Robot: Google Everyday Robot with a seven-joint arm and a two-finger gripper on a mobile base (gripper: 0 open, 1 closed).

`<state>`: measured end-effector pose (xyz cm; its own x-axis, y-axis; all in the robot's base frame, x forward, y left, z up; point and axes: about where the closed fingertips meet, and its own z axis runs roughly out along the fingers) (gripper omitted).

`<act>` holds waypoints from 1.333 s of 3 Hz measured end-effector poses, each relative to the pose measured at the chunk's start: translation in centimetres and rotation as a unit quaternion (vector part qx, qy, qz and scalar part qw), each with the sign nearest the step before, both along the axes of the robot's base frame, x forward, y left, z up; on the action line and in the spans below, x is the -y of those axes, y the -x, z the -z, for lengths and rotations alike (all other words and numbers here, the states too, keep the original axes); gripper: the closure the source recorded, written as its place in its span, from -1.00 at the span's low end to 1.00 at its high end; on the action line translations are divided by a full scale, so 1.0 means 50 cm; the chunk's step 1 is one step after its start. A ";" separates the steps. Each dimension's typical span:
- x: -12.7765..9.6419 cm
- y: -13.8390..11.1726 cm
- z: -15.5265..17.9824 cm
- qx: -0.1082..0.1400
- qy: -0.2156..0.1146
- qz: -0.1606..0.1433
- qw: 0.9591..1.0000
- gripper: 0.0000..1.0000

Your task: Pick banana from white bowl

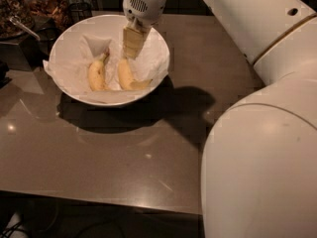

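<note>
The white bowl [64,43], lined with crumpled white paper, stands at the back left of the table. Two bananas lie in it. The banana [127,76] is the right one, longer and curved, with a brownish end pointing right. A shorter banana [96,74] with a pale stem lies to its left. My gripper [131,51] reaches down into the bowl from above, and its tip is at the upper end of the curved banana. The banana still rests on the paper.
A dark tabletop [119,157] spreads in front of the bowl. Jars and a container of brown snacks [47,6] stand at the back left. My large white arm [262,133] fills the right side of the view.
</note>
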<state>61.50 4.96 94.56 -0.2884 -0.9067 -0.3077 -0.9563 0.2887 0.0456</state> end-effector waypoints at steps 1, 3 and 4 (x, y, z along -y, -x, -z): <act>0.005 -0.003 0.019 -0.013 -0.003 0.016 1.000 -0.15; -0.021 -0.030 0.019 0.008 -0.022 0.020 1.000 -1.00; -0.015 -0.035 0.027 0.007 0.004 0.047 0.999 -1.00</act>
